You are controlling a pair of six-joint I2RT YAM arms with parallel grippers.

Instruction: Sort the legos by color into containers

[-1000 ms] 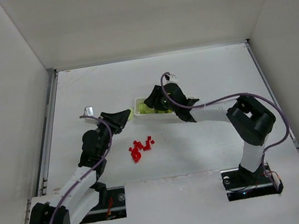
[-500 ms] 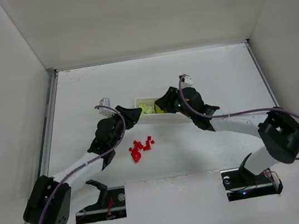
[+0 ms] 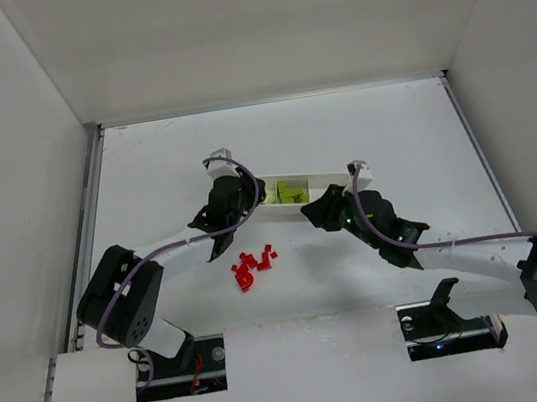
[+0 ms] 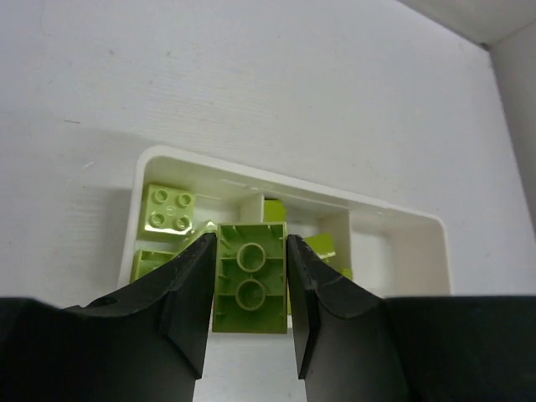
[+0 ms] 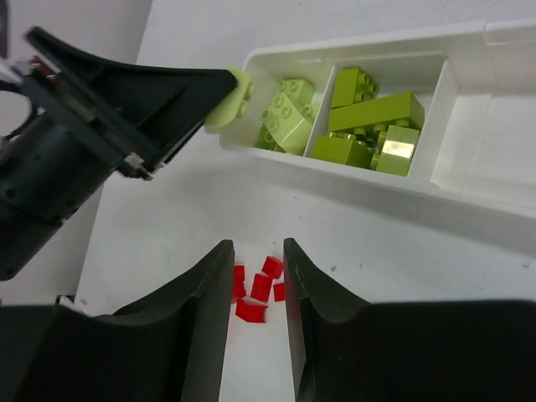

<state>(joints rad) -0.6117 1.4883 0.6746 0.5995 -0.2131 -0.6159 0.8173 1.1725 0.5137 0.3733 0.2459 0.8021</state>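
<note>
A lime-green lego is clamped underside-up between the jaws of my left gripper, which hangs over the left end of the white tray. In the right wrist view the left compartment and the middle compartment of the containers hold lime legos, while the right compartment is bare. Several red legos lie in a loose pile on the table. My right gripper hovers to the right of that pile, its jaws a narrow gap apart with nothing between them.
White walls enclose the table on the left, far and right sides. The left arm reaches in from the left and the right arm from the right, both close to the tray and the red pile.
The left gripper swung right to the tray's left end with the lime lego. The right gripper drew back from the tray to just in front of it, right of the red pile, and its jaws narrowed.
</note>
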